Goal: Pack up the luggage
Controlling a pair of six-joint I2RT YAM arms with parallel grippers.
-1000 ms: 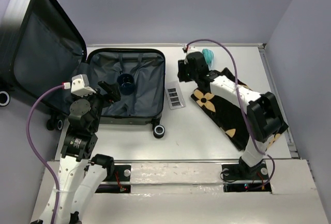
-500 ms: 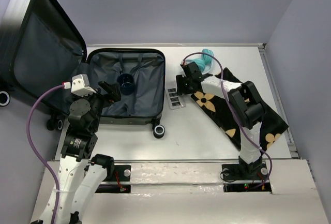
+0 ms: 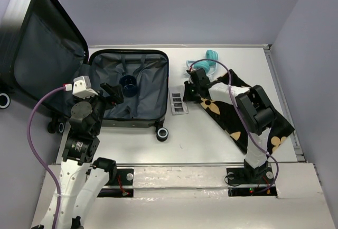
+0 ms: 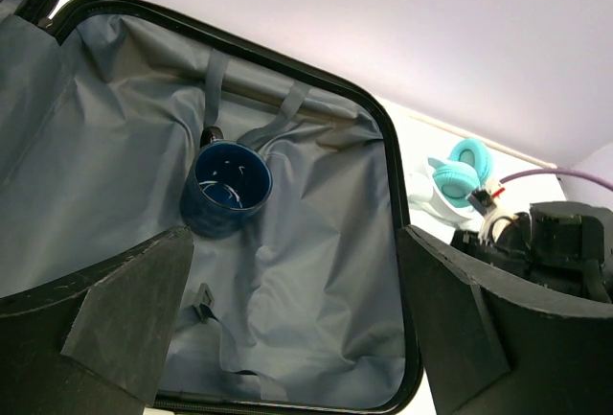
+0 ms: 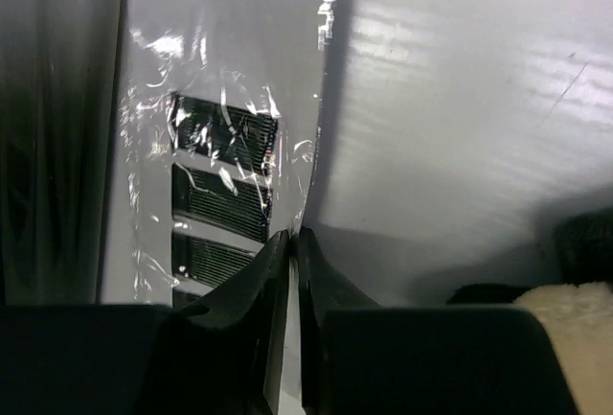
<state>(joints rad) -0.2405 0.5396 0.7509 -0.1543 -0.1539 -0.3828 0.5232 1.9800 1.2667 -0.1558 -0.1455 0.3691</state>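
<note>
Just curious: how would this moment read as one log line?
left pincer: open over luggage | right pincer: pinching clear packet edge | mug: in luggage

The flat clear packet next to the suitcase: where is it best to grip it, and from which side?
Its right long edge, from the cloth side. The packet lies flat on the table, so only a thin edge can be pinched, and the suitcase wall crowds its left edge. The right gripper seems pinched on that edge.
</note>
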